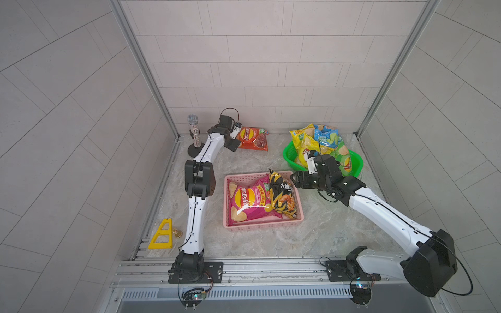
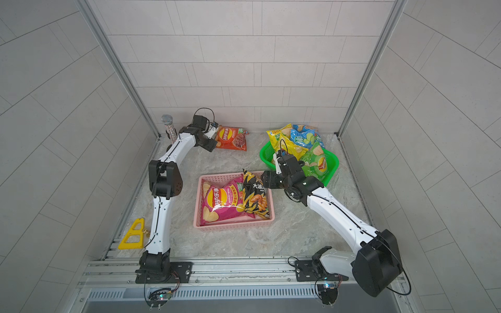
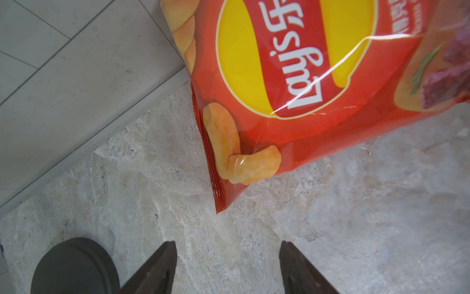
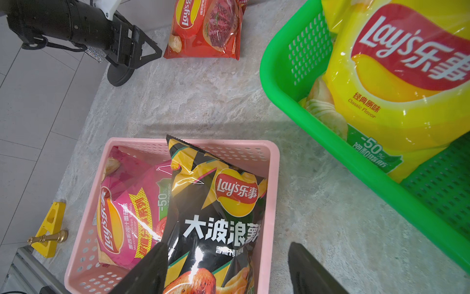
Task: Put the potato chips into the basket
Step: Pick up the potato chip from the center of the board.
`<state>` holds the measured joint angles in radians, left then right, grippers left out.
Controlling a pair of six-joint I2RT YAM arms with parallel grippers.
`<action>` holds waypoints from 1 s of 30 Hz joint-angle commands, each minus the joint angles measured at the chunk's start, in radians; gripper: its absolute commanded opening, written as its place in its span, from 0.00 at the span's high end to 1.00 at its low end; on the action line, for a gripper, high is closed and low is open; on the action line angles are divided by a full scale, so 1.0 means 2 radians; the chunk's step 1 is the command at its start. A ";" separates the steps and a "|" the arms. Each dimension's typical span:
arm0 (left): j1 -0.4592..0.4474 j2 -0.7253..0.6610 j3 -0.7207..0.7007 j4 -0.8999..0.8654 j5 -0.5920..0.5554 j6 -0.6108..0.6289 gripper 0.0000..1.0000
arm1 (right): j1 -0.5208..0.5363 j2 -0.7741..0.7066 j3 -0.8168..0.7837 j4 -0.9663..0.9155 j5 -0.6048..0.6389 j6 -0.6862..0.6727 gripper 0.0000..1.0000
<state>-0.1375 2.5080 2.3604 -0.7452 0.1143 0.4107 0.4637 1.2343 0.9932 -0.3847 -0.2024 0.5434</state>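
Observation:
An orange-red bag of potato chips (image 1: 253, 138) (image 3: 292, 76) lies flat on the table near the back wall. My left gripper (image 1: 234, 145) (image 3: 229, 244) hovers just short of its near corner, open, with bare table between the fingers. The pink basket (image 1: 263, 226) (image 4: 254, 145) in the middle holds a magenta bag (image 1: 246, 202) (image 4: 122, 216) and a black bag (image 1: 283, 196) (image 4: 218, 229) leaning on its right wall. My right gripper (image 1: 294, 178) (image 4: 226, 244) is open above that wall, over the black bag.
A green basket (image 1: 290, 155) (image 4: 330, 142) at the back right holds a yellow bag (image 4: 394, 89), a blue bag (image 1: 326, 136) and a green bag (image 1: 343, 160). A glittery microphone (image 1: 193, 130) stands at the back left. A yellow triangle (image 1: 162, 235) and a brass piece (image 1: 176, 233) lie front left.

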 commanded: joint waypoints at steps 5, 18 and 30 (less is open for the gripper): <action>0.004 0.023 0.027 -0.004 0.052 0.019 0.30 | -0.002 0.004 -0.004 0.006 -0.001 0.008 0.22; 0.004 0.071 0.074 0.013 0.038 0.013 0.31 | -0.002 0.001 -0.015 0.012 -0.004 0.015 0.22; 0.005 0.088 0.089 0.028 0.025 0.014 0.56 | -0.002 -0.005 -0.016 0.009 -0.001 0.016 0.21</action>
<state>-0.1310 2.6652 2.5088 -0.7040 0.1722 0.4431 0.4637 1.2396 0.9642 -0.3626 -0.2066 0.5697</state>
